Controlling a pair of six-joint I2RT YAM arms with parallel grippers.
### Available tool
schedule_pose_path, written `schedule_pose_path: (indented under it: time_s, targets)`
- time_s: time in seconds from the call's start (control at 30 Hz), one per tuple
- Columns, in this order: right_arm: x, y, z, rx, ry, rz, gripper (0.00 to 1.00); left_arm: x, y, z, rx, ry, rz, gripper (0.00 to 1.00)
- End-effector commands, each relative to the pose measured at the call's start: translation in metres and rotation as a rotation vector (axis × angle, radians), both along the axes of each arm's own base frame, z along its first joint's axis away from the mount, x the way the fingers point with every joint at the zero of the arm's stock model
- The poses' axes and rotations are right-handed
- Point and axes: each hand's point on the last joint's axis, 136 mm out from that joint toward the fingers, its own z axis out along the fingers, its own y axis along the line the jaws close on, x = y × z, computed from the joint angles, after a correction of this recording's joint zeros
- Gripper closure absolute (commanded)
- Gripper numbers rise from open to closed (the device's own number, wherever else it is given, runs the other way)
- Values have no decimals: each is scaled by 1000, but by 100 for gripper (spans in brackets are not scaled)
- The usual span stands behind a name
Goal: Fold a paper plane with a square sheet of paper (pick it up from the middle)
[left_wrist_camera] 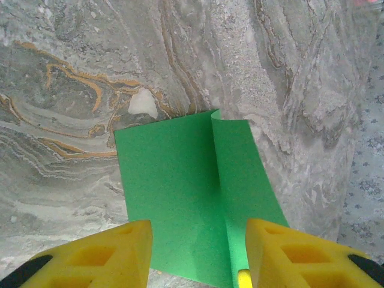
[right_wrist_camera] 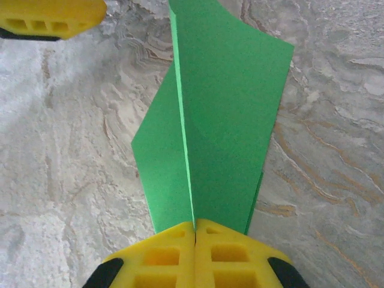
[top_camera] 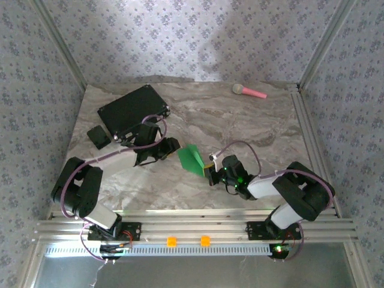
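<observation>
Green paper sheet [top_camera: 191,158] mid-worktop, partly folded, between the tips of the two arms. Right fingers [top_camera: 212,174] at its near right corner, touching. Left fingers [top_camera: 170,147] just beside its left edge; contact not resolvable from up here. Marble worktop [top_camera: 240,126] underneath. Black case [top_camera: 133,108] at back left, well apart from the paper sheet. Small black item [top_camera: 98,137] just beside the case's near left side. Pink-handled mic-like toy [top_camera: 249,91] near the back edge, right of centre, well apart from everything else.

Left wrist: left fingers [left_wrist_camera: 102,255] open, yellow pads either side of the near edge of the paper sheet [left_wrist_camera: 174,198], nothing clamped. Straight crease lengthwise down the paper sheet, slight curl at its far end. Left panel seemingly flat on the marble, right panel narrower and overlapping at the crease.

Right wrist: right fingers [right_wrist_camera: 162,261] closed tight, pads pressed together, clamped on the near end of the paper sheet [right_wrist_camera: 228,120] right at the crease. Paper sheet fanning out from the grip in folded layers, narrow panel to the left, wider panel to the right. One yellow pad of the left fingers [right_wrist_camera: 48,18] in the top left corner, apart from the paper sheet.
</observation>
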Motion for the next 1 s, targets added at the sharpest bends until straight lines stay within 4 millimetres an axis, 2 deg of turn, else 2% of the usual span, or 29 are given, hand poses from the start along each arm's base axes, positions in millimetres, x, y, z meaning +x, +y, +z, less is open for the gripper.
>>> schedule_pose_path:
  time_s: [0.0,0.27,0.53,0.77,0.97]
  targets:
    - [-4,3,-2,55,60,7,99,4,-2,4,-19,-3,5,55]
    - [-2,2,-9,53,96,-6,99,3,-4,3,-27,-1,-3,56]
    - [0,9,-9,150,206,8,99,3,-8,0,-39,7,-16,56]
    - [-1,12,-16,146,280,15,98,4,-13,-1,-55,9,-35,57]
    - [1,9,-15,69,220,14,95,5,-23,3,-97,5,-72,48]
